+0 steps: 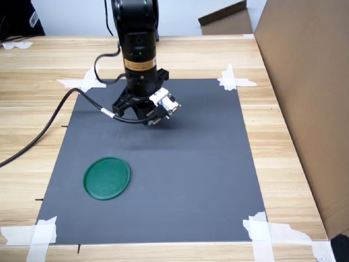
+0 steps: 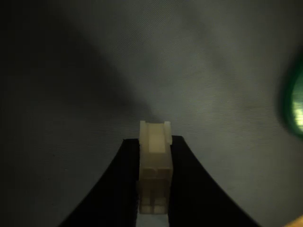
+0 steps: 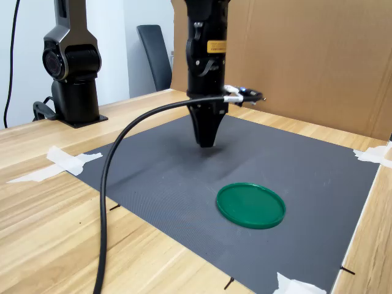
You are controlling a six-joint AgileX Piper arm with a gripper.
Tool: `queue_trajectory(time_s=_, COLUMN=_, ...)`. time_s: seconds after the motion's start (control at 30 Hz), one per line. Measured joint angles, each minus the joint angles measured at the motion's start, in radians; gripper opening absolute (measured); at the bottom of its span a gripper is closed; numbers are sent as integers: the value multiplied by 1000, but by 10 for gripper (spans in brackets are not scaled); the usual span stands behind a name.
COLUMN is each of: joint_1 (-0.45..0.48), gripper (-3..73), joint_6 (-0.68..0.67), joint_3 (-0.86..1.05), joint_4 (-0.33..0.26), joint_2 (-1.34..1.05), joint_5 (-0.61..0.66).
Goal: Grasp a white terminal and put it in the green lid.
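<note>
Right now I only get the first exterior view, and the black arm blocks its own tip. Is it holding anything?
Observer: Yes. In the wrist view the hand is shut on a white terminal, pinched between its two dark fingers.
Operator: Is that little piece over the green lid yet?
Observer: No. In the wrist view only an edge of the green lid shows, off to one side; under the terminal is bare grey mat.
Operator: Is the tip resting on the mat?
Observer: The second exterior view shows the hand pointing straight down with its tip low over the mat, well apart from the green lid. I cannot tell whether it touches.
</note>
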State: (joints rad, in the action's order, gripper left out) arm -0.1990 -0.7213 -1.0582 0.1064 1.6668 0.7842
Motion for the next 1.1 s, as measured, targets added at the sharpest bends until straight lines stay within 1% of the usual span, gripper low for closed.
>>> queue_trajectory(time_s=0.07, joint_1=17, gripper=92, joint_6=-6, joint_3=-100, joint_4=-12, joint_2=-6, joint_5=62)
queue_trajectory(time_s=0.1, joint_1=37, gripper=92, joint_6=-22, joint_3=-153, joint_4=-30, joint_2=-6, joint_5=90)
queue_trajectory(time_s=0.23, joint_1=71, gripper=92, joint_6=-53, joint_3=-210, joint_4=-64, joint_2=-4, joint_5=115)
queue_trajectory(time_s=0.27, joint_1=87, gripper=92, joint_6=-67, joint_3=-231, joint_4=-81, joint_2=-2, joint_5=123)
queue_trajectory(time_s=0.3, joint_1=117, gripper=92, joint_6=-94, joint_3=-262, joint_4=-106, joint_2=6, joint_5=135)
queue_trajectory(time_s=0.4, joint_1=200, gripper=92, joint_6=-139, joint_3=-323, joint_4=-135, joint_2=57, joint_5=170)
queue_trajectory(time_s=0.5, joint_1=257, gripper=92, joint_6=-144, joint_3=-350, joint_4=-134, joint_2=120, joint_5=181)
queue_trajectory(time_s=0.53, joint_1=272, gripper=92, joint_6=-138, joint_3=-367, joint_4=-116, joint_2=157, joint_5=180)
queue_trajectory(time_s=0.63, joint_1=276, gripper=92, joint_6=-121, joint_3=-383, joint_4=-93, joint_2=188, joint_5=179)
queue_trajectory(time_s=0.67, joint_1=276, gripper=92, joint_6=-106, joint_3=-393, joint_4=-83, joint_2=203, joint_5=179)
queue_trajectory(time_s=0.7, joint_1=277, gripper=92, joint_6=-40, joint_3=-450, joint_4=-66, joint_2=270, joint_5=178)
queue_trajectory(time_s=0.87, joint_1=277, gripper=92, joint_6=4, joint_3=-505, joint_4=-66, joint_2=337, joint_5=176)
queue_trajectory(time_s=1.1, joint_1=277, gripper=92, joint_6=-8, joint_3=-512, joint_4=-67, joint_2=391, joint_5=165)
